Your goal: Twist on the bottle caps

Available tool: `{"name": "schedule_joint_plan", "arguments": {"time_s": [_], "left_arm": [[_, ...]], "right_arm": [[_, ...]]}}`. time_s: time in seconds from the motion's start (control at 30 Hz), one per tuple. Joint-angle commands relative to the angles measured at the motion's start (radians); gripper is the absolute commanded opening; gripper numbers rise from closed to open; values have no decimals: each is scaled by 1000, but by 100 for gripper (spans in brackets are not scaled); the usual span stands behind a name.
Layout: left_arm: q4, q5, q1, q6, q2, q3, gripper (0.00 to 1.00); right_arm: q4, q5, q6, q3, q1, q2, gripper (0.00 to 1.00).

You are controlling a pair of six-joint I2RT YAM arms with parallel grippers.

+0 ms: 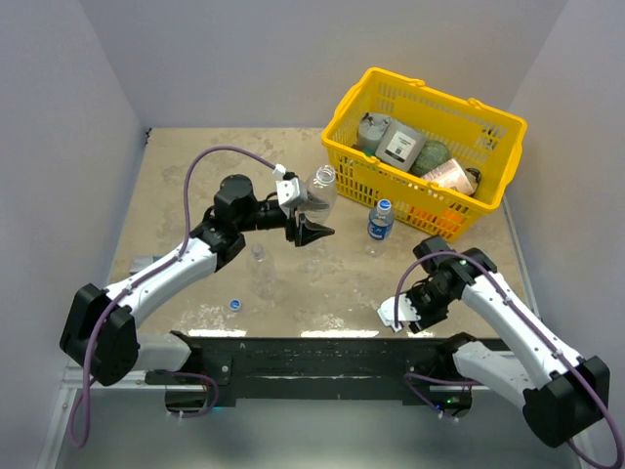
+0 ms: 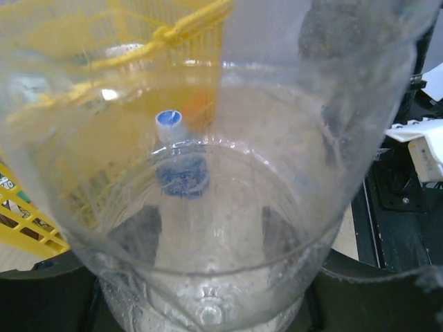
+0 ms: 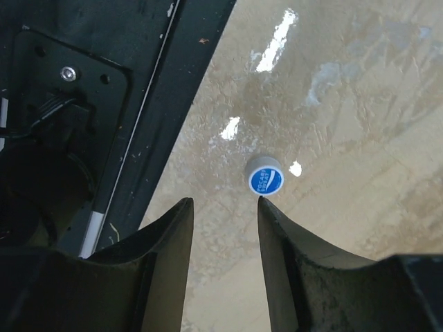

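In the top view the hidden cap [image 3: 266, 181] is covered by the right hand [image 1: 400, 315]. Only the right wrist view shows it, lying flat on the surface [image 1: 332, 283] by the near edge, just beyond fingers that are parted moderately around nothing. The left wrist view is almost filled by the held bottle [image 1: 319, 189], which is gripped by the left hand [image 1: 311, 217] above the surface's middle; its neck is uncapped. Three bottles are counted: that one, a standing clear bottle [image 1: 260, 269] left of centre, and a labelled bottle [image 1: 381, 223] beside the yellow basket [image 1: 354, 164] at the far right corner. Three caps are counted: the hidden one, a loose cap [image 1: 235, 304] toward the near left, and a fitted cap [image 1: 385, 205] on the labelled bottle.
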Motion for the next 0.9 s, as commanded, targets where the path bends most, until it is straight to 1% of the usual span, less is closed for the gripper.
{"name": "schedule_joint_plan", "arguments": {"time_s": [0.0, 0.1, 0.23, 0.5, 0.87], "left_arm": [[-1, -7, -1, -4, -38, 38, 0], [-3, -11, 0, -4, -31, 46, 0], [0, -11, 0, -4, -12, 67, 0], [-11, -13, 2, 2, 3, 84, 0], [-9, -16, 3, -4, 17, 87, 0]], "right_arm": [[91, -2, -119, -3, -11, 75, 48], [164, 38, -119, -23, -11, 129, 52], [229, 101, -157, -57, -24, 173, 52], [300, 115, -183, -111, -57, 222, 51], [318, 96, -243, -151, -57, 225, 51]]}}
